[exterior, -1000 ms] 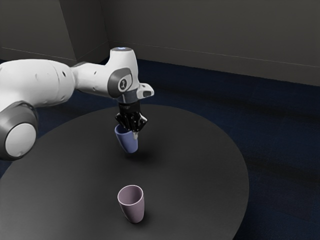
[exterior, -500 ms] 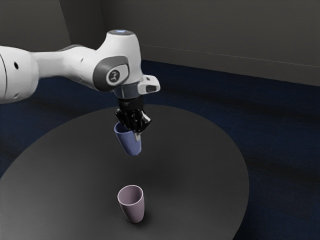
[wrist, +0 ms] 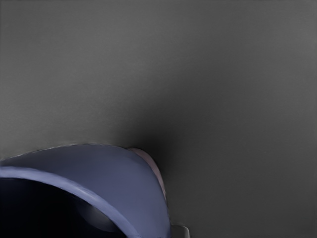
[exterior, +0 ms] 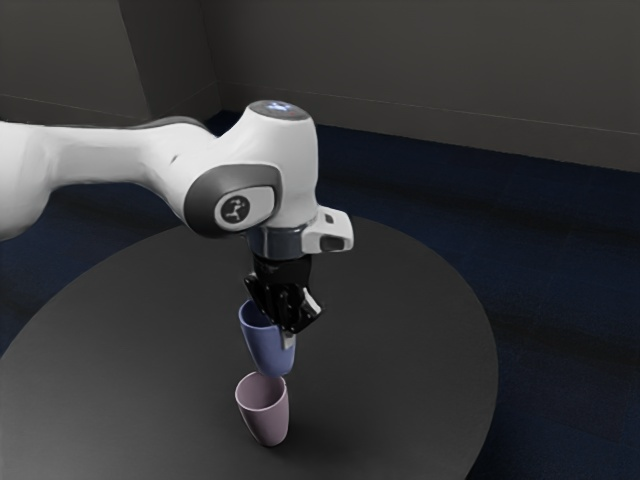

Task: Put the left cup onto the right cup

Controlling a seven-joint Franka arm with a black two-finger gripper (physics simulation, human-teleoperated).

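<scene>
Matte round table (exterior: 420, 300): my gripper (exterior: 285, 318) pinches the tapered blue cup (exterior: 262, 348) by its rim, tilted, with the pink cup (exterior: 264, 410) at its six o'clock.

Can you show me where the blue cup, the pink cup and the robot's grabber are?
blue cup (exterior: 266, 350): exterior view, on its outer wall below the rim.
pink cup (exterior: 268, 420): exterior view, on its side wall.
end effector (exterior: 284, 318): exterior view, between its black fingertips at the blue cup's rim.

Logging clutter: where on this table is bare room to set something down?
Crowded near the front rim: the fingers hold the blue cup over the pink cup. Bare table runs from them to the rim on the exterior view's right, likewise on its left.
</scene>
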